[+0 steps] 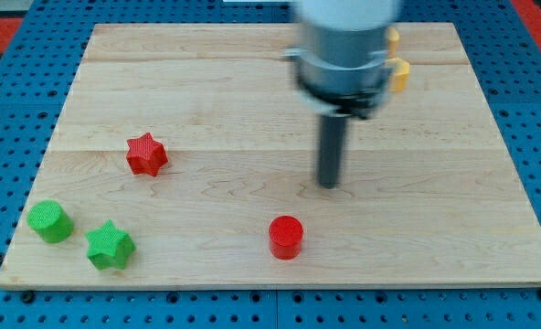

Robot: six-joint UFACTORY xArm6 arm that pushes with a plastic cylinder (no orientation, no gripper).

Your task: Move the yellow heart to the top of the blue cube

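My tip [329,185] rests on the wooden board [206,82] a little right of its centre. Two yellow pieces [399,75] show at the view's top right, mostly hidden behind the arm's body [344,46]; their shapes cannot be made out. No blue cube shows in this view. The yellow pieces lie above and to the right of my tip, well apart from it.
A red star [146,154] lies left of centre. A red cylinder [286,237] lies below and left of my tip. A green cylinder [49,222] and a green star [110,245] sit at the bottom left corner. Blue pegboard [5,110] surrounds the board.
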